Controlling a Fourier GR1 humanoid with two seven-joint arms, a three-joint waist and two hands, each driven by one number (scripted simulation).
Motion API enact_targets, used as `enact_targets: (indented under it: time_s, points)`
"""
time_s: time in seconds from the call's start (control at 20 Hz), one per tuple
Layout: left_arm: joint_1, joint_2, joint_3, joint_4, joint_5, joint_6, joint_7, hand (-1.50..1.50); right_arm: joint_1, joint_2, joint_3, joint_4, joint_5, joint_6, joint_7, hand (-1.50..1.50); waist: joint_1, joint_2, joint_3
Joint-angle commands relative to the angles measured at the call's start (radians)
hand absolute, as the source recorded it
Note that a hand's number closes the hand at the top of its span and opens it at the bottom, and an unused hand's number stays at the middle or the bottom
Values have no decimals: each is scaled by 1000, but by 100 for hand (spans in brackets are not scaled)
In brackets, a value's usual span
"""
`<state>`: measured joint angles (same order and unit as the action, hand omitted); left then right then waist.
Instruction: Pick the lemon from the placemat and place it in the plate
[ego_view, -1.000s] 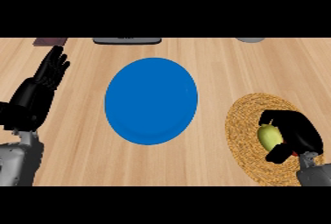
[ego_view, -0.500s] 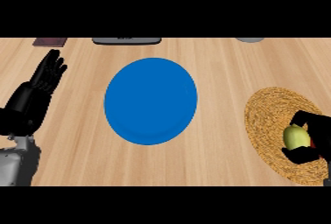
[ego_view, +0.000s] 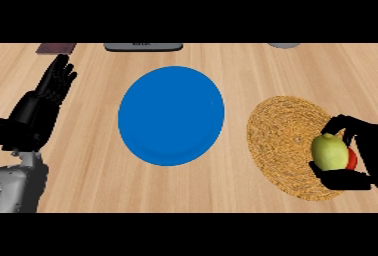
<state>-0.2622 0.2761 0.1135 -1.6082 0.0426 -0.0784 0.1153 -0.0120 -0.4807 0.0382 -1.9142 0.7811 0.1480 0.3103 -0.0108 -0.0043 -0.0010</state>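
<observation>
The right hand (ego_view: 353, 152) curls around the lemon (ego_view: 329, 151), upright, over the woven placemat (ego_view: 284, 145) at the counter's right. The blue plate (ego_view: 171, 115) lies to its left. The left hand (ego_view: 44, 105) rests open, far left.

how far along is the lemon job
Done: the right hand has its fingers curled round the lemon. In hand: the lemon is over the right part of the placemat; whether it is lifted cannot be told. Left: carrying it leftward to the blue plate, which holds nothing, and releasing it there. The left hand rests open at the left edge.
</observation>
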Motion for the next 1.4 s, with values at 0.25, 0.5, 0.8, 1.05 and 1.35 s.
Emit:
enact_targets:
  time_s: [0.25, 0.5, 0.8, 1.05, 1.35]
  points:
    - [-39, -3, 0, 12, -9, -1, 14, 0, -147, 171, 114, -212, -118, 64, 108, 150, 13, 4, 0]
    - [6, -34, -24, -31, -21, 1, 15, 0, -364, 259, 192, -116, -78, 119, 240, 150, 22, 5, 0]
    - [-29, -36, -12, 53, -27, -9, -26, 0, -579, 455, 302, 85, 20, 70, 355, 150, 24, 7, 0]
    - [-34, -14, 6, -20, 4, -29, 45, 0, -698, 478, 289, 351, -41, -78, 321, 150, 30, 7, 1]
    - [-65, -6, 9, -23, -2, -31, 68, 0, -807, 480, 413, 631, -88, -276, 346, 150, 39, 8, 1]
